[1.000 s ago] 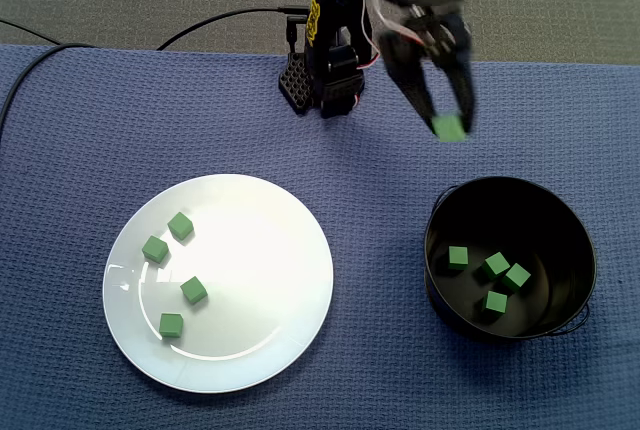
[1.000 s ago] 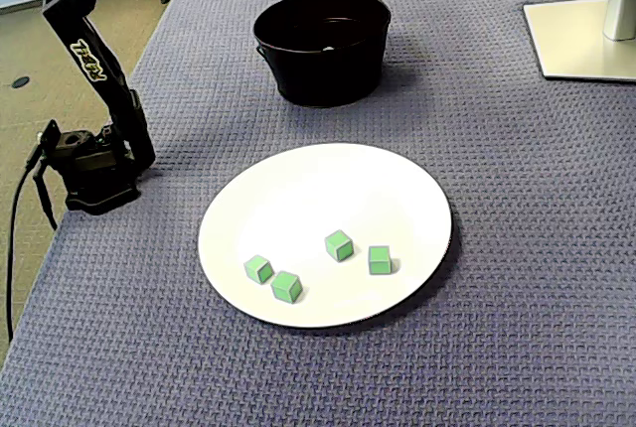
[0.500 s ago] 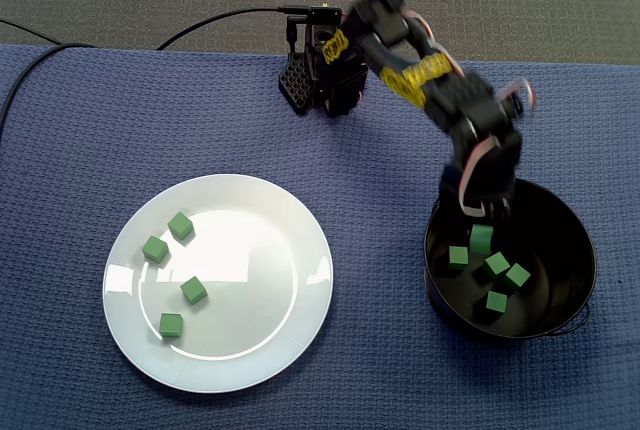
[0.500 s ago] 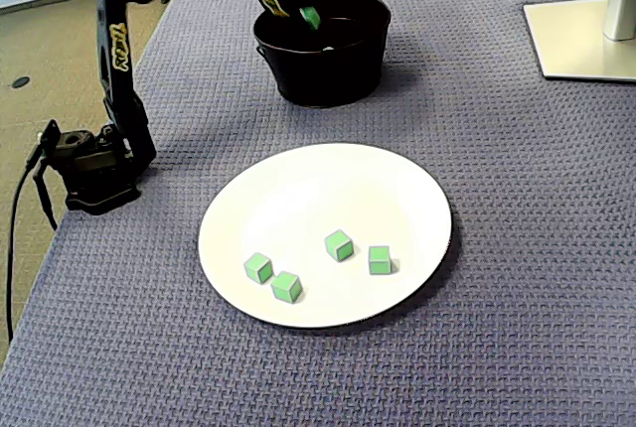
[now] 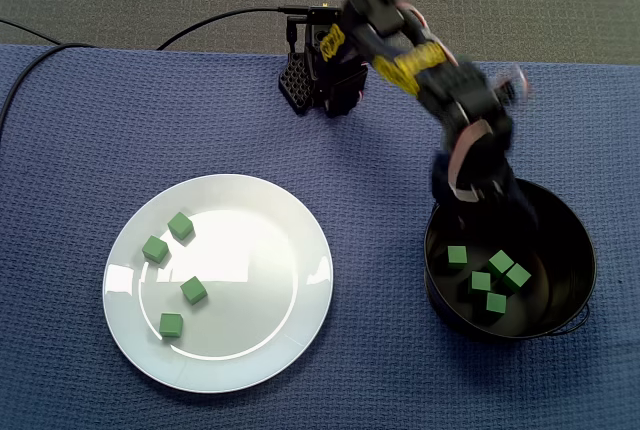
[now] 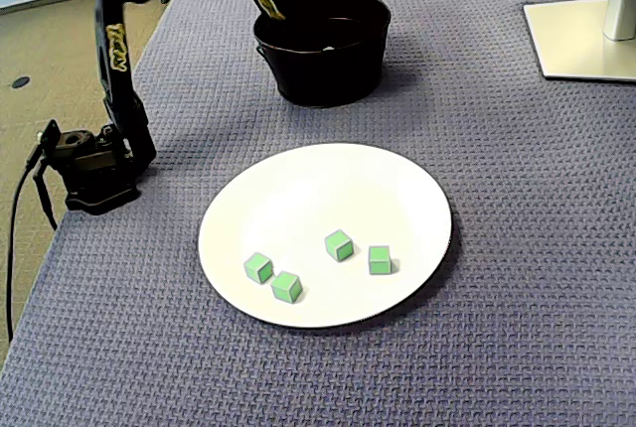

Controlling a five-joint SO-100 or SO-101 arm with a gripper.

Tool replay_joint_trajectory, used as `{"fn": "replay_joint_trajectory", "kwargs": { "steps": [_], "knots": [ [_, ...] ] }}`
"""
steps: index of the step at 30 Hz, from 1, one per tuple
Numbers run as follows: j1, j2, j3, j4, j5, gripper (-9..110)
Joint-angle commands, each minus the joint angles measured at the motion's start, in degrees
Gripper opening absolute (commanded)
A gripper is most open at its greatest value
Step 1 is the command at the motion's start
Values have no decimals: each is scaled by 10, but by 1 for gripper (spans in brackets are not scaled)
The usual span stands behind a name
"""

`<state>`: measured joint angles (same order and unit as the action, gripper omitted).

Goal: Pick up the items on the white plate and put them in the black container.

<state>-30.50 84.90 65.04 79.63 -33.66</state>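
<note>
my gripper [image 5: 478, 198] at black container [image 5: 556, 224] rim | jaws blurred, can't tell | green cubes [image 5: 194, 290] on white plate [image 5: 270, 250] well left of me, fixed view

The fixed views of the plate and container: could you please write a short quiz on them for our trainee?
1. How many green cubes lie on the white plate?
2. True or false: the black container is empty.
3. The gripper hangs by: A) the plate's middle; B) the container's rim; C) neither.
Key: 1. Four. 2. False; five cubes lie in it. 3. B.
</note>
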Motion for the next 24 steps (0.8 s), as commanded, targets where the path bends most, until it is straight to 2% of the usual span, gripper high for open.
{"fn": "replay_joint_trajectory", "kwargs": {
  "steps": [1, 8, 13, 18, 24],
  "knots": [
    [96, 216, -7, 101, -84, 45],
    [342, 415, 187, 120, -287, 45],
    [547, 477, 406, -67, -399, 45],
    [684, 443, 546, -312, -481, 47],
    [751, 327, 575, -390, -515, 43]
  ]
}}
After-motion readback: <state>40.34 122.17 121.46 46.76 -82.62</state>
